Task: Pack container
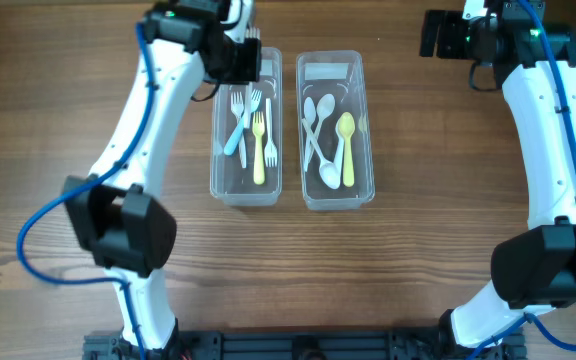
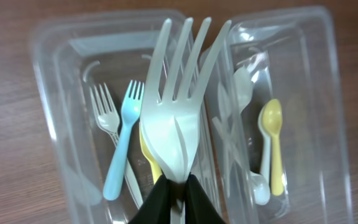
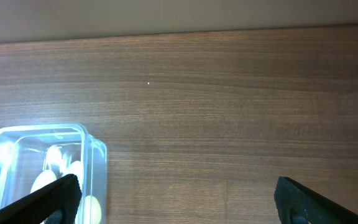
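Note:
Two clear plastic containers stand side by side. The left container (image 1: 246, 185) holds forks: blue (image 1: 236, 128), yellow (image 1: 259, 150) and white ones. The right container (image 1: 336, 195) holds spoons, among them a yellow spoon (image 1: 346, 148) and white ones. My left gripper (image 2: 179, 196) is shut on the handle of a white fork (image 2: 176, 118) and holds it above the far end of the left container, over the blue fork (image 2: 122, 143). My right gripper (image 3: 178, 196) is open and empty over bare table at the far right, beside the spoon container's corner (image 3: 79, 134).
The wooden table (image 1: 438, 250) surrounds the containers. The table's far edge (image 3: 179, 34) shows in the right wrist view. The two arm bases stand at the near left and near right.

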Motion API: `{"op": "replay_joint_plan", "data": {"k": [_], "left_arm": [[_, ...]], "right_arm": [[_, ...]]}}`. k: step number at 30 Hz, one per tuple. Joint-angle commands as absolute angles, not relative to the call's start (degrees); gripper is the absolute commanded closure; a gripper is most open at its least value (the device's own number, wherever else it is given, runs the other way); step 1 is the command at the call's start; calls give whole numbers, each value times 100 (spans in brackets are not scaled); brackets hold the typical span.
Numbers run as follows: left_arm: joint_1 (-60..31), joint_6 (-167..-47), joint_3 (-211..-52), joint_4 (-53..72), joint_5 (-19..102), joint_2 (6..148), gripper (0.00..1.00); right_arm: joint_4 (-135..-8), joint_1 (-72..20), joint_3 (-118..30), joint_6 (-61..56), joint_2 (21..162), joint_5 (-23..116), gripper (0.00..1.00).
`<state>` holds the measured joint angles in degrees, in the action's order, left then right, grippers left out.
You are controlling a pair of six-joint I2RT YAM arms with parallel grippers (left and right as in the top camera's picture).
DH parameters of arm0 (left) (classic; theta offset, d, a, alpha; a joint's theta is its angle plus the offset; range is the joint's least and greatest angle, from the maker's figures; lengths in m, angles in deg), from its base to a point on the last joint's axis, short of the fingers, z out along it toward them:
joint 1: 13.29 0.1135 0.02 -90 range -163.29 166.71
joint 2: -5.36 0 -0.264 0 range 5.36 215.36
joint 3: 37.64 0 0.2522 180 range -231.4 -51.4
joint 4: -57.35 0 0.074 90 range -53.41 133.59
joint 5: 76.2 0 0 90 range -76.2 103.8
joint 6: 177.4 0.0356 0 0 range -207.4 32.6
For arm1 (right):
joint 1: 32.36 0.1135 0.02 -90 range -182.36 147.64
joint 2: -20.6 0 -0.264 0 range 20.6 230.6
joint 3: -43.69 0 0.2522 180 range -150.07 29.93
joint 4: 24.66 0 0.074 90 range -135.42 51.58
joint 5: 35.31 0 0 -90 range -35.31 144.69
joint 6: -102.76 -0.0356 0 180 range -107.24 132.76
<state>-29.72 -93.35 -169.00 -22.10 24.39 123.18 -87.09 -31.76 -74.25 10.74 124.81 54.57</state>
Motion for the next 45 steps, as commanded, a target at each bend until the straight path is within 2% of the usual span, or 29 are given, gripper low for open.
{"op": "replay_joint_plan", "data": {"k": [1, 3, 4, 6, 8, 13, 14, 15, 19, 23, 35, 39, 45], "left_arm": [[-2952, -9425, -16863, -2225, 2377, 12543, 82], [-2911, -9401, -16863, -2225, 2268, 12543, 67], [-2874, -9386, -16863, -2227, 2218, 12543, 44], [-2795, -9384, -16863, -2225, 2207, 12541, 28], [-2697, -9362, -16863, -2197, 2165, 12541, 23], [-2150, -9053, -16885, -1959, 1188, 12447, 14], [-1958, -9051, -16885, -1834, 966, 12379, 4], [-1803, -9038, -16885, -1707, 915, 12336, 0], [-1099, -9023, -16885, -1091, 1014, 12233, 0], [-660, -9032, -16885, -1034, 1180, 12226, 0], [-638, -9086, -16885, -1067, 1180, 12226, 0], [-638, -9086, -16885, -1067, 1180, 12226, 0], [-638, -9086, -16885, -1067, 1180, 12226, 0]], "right_arm": [[-8691, -3154, -7506, 1131, 12389, 5511, 0], [-8691, -3154, -7506, 1126, 12389, 5511, 0], [-8691, -3154, -7506, 1129, 12389, 5513, 0], [-8691, -3154, -7506, 1129, 12389, 5513, 0], [-8691, -3154, -7506, 1129, 12389, 5513, 0], [-8689, -3154, -7506, 1126, 12389, 5513, 0], [-8691, -3154, -7506, 1126, 12389, 5511, 0], [-8691, -3154, -7506, 1126, 12389, 5513, 0], [-8691, -3154, -7506, 1129, 12389, 5513, 0], [-8689, -3154, -7506, 1129, 12389, 5513, 0], [-8715, -3158, -7495, 1126, 12282, 5513, 0], [-8733, -3152, -7495, 1126, 11515, 5511, 0], [-8724, -3152, -7482, 1126, 9600, 5511, 0]]}}
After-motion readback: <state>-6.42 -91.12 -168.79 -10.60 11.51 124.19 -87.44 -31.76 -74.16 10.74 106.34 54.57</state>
